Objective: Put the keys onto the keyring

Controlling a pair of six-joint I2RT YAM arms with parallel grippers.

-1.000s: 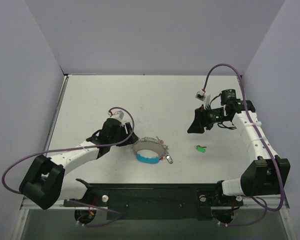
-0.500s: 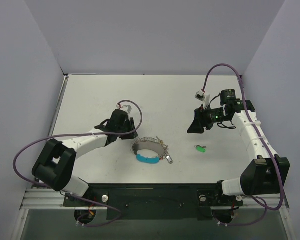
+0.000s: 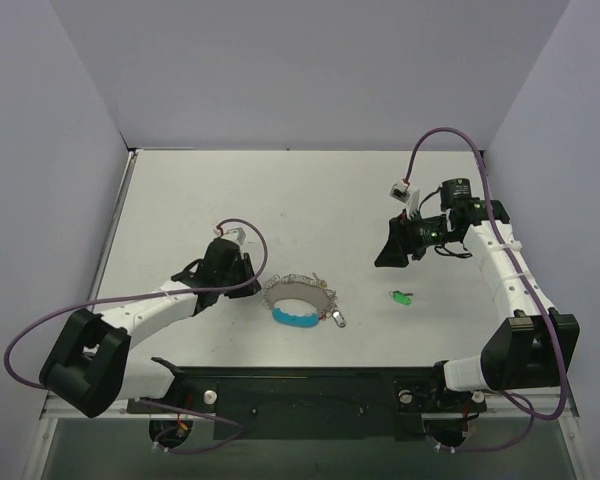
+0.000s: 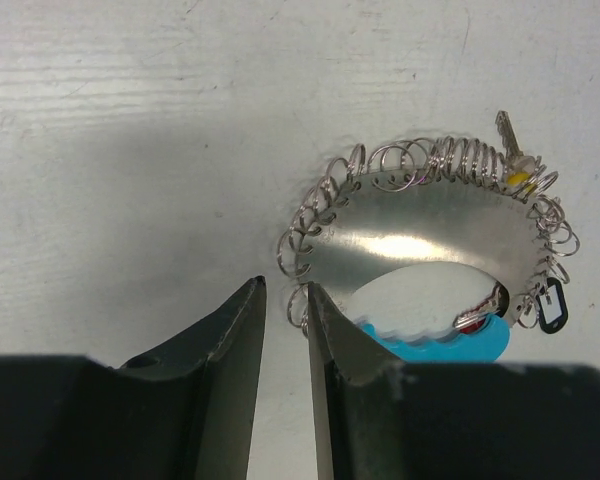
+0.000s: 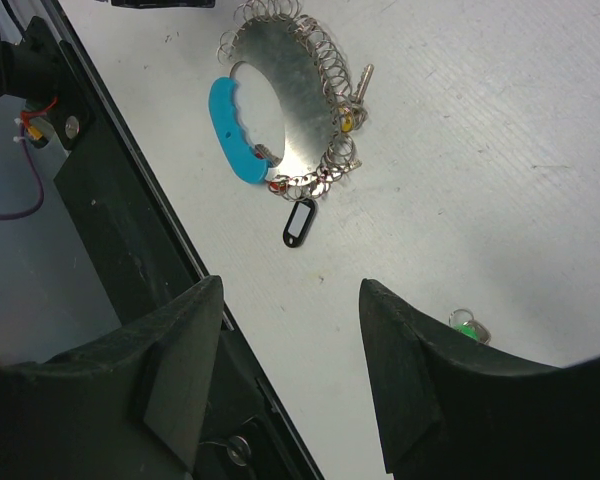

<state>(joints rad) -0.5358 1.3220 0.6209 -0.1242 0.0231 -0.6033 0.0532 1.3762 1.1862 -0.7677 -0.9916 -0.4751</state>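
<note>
Left fingers (image 4: 228,345) are being held slightly apart, right fingers (image 5: 178,350) wide, both empty. White table (image 3: 310,200), grey walls (image 3: 310,70); one keyring (image 4: 420,230), one green key (image 3: 400,297).

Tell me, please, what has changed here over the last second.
The left gripper swung a little farther out, then came back beside the keyring; its jaws now stand a slim gap apart at the ring's left edge, and whether they pinch a coil is unclear. The keyring, the green key and the open right gripper stayed put.

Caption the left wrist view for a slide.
Left tool, jaws narrowly apart, poised at the coiled edge of the keyring on the white table.
</note>
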